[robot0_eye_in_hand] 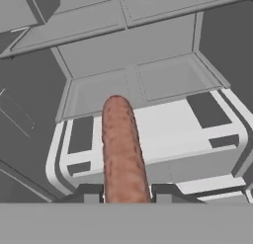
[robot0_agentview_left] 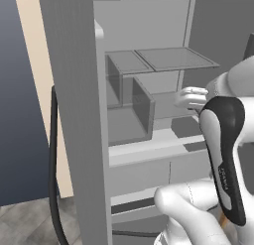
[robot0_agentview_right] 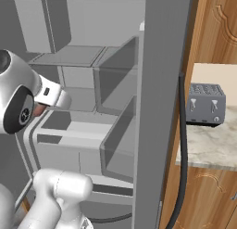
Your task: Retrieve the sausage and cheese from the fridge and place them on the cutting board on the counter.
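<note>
Hand view: pincer (robot0_eye_in_hand: 126,193) clamps the sausage (robot0_eye_in_hand: 122,149) inside the fridge (robot0_eye_in_hand: 163,85); next, carry it to the worktop's board.

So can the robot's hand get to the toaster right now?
Probably not. The gripper is inside the fridge, shut on the sausage. The open fridge door stands between it and the toaster on the counter, so it would have to back out first.
</note>
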Motion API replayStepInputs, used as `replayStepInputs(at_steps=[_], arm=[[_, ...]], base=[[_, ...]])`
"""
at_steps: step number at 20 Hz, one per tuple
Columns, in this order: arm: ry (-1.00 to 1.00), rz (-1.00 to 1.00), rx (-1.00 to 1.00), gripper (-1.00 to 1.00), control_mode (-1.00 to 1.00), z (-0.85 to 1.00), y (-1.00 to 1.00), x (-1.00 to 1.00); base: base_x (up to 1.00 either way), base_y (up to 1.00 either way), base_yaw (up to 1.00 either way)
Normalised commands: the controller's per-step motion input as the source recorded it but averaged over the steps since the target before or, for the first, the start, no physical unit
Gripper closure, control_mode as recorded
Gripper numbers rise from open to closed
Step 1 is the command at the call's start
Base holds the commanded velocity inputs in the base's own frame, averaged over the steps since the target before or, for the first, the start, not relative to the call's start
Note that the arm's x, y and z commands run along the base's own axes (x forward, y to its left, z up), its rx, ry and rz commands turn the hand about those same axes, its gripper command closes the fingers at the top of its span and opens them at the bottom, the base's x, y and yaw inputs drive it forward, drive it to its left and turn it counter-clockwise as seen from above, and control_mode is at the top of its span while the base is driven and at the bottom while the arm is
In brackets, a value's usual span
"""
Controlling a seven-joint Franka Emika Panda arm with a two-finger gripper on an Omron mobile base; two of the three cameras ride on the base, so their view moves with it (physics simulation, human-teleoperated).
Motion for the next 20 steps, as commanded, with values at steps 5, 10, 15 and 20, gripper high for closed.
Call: replayStepInputs(at_steps=[5,10,15,20], arm=[[0.0,0.0,-0.01,1.0,-1.0,0.24,0.0,-0.34],[0.0,0.0,0.0,1.0,-1.0,0.08,-0.1,-0.29],[0.0,0.0,0.0,1.0,-1.0,0.0,-0.07,-0.38],[0.0,0.0,0.0,1.0,1.0,0.0,0.0,0.0]], base=[[0.0,0.0,0.0],[0.0,0.0,0.0],[0.0,0.0,0.0],[0.0,-0.01,0.0]])
